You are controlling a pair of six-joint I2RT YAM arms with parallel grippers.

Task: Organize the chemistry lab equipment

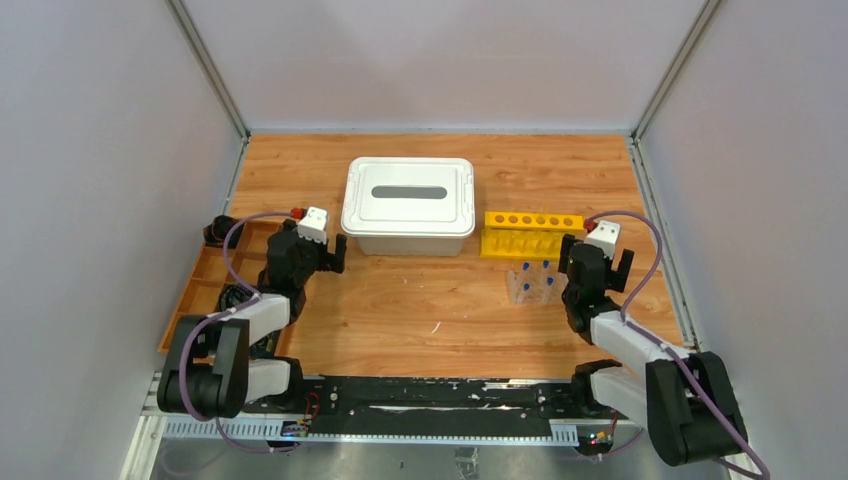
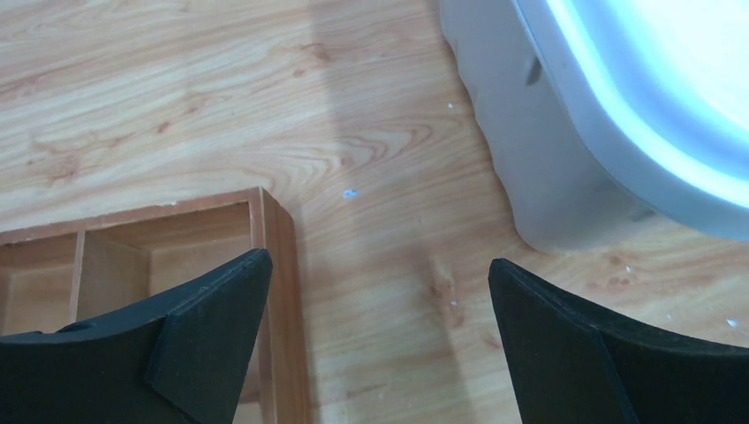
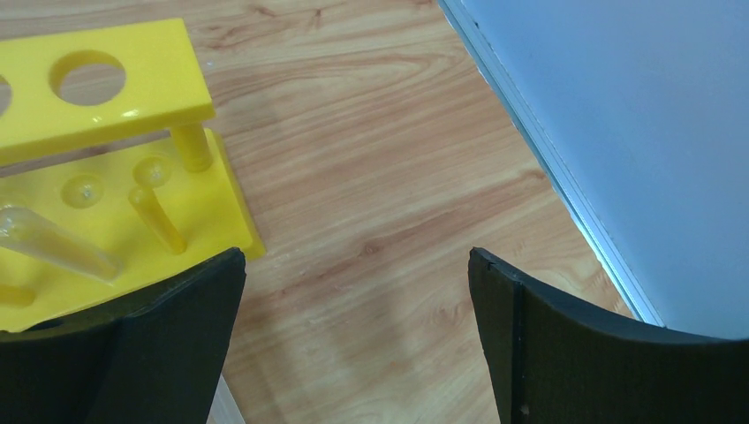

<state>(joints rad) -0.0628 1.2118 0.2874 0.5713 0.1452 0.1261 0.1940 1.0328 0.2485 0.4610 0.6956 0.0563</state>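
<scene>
While gaping empty, left claw [image 2: 380, 265], right claw [image 3: 355, 256]

From above, the left arm [image 1: 262, 310] sits over most of the wooden tray [image 1: 197, 290], so what's in it is anyone's guess, but four blue-capped tubes [image 1: 535, 283] can be counted. The wrist views chop off the white bin [image 2: 565, 177] at the top and right, and the yellow rack [image 3: 115, 88] plus a clear tube [image 3: 53, 243] at the left edge.

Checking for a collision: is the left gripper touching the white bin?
Apart. In the left wrist view, a strip of bare table separates the open left gripper from the white bin.
</scene>
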